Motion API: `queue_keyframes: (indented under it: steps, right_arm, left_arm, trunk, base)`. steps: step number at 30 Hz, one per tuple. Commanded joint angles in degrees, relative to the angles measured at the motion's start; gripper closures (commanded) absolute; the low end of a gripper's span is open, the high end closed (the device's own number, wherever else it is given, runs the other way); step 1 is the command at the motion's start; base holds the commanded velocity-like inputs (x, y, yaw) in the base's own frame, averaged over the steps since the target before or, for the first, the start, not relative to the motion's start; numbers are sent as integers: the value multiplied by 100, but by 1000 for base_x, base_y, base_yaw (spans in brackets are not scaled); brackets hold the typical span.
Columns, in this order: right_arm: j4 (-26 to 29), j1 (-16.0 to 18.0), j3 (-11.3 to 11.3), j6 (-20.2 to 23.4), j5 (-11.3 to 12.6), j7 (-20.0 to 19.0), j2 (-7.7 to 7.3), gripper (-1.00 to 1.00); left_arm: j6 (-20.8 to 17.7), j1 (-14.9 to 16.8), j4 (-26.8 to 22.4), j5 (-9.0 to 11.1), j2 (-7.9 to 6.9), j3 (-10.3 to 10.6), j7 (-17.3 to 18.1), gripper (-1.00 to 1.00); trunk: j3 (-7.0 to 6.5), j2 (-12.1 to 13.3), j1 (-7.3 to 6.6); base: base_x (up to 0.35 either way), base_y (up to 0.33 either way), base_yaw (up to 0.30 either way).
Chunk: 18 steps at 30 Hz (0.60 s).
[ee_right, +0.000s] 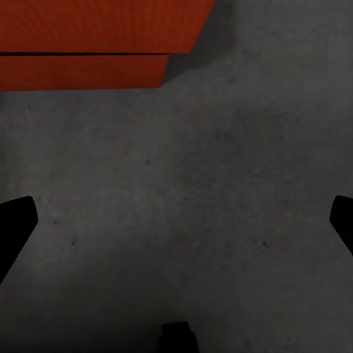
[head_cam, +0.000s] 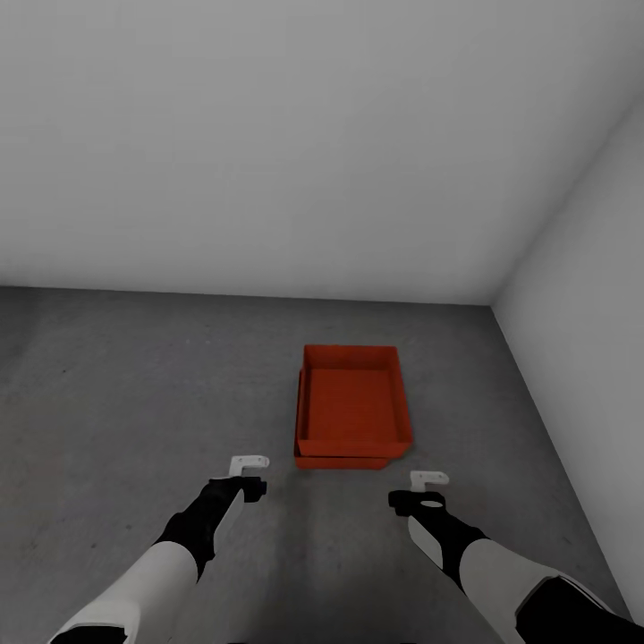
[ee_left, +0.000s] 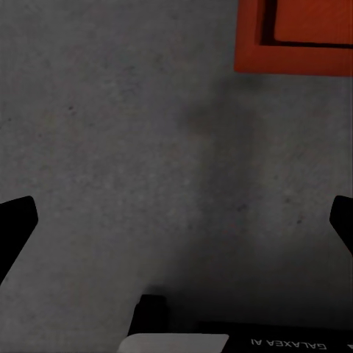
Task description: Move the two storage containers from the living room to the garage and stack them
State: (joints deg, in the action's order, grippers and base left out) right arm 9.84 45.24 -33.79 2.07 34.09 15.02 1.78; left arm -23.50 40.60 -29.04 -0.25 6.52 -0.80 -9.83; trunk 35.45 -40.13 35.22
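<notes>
Two storage containers [head_cam: 351, 407] stacked on the garage floor [head_cam: 134, 402], near the corner of the white walls [head_cam: 268, 134].

Their long axis runs away from the robot toward the back wall, the upper bin slightly skewed on the lower. The left gripper [head_cam: 248, 475] and right gripper [head_cam: 427, 491] reach forward, flanking the stack's near end, fingers spread wide, holding nothing. The left wrist view reads "GALAXEA AI".
</notes>
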Motion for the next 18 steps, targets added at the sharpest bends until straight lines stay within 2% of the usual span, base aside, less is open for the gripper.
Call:
queue_keyframes:
  steps: [1,18]
  right_arm:
    - [9,3,-49,24,36,36,-2,-100]
    - [9,3,-49,31,36,36,0,-100]
  left_arm:
    - [-32,1,-11,-1,1,-8,-10,-100]
    - [-32,1,-12,-1,-1,-8,5,-100]
  trunk:
    - [5,-5,1]
    - [5,-5,1]
  base:
    - [0,0,0]
    - [0,0,0]
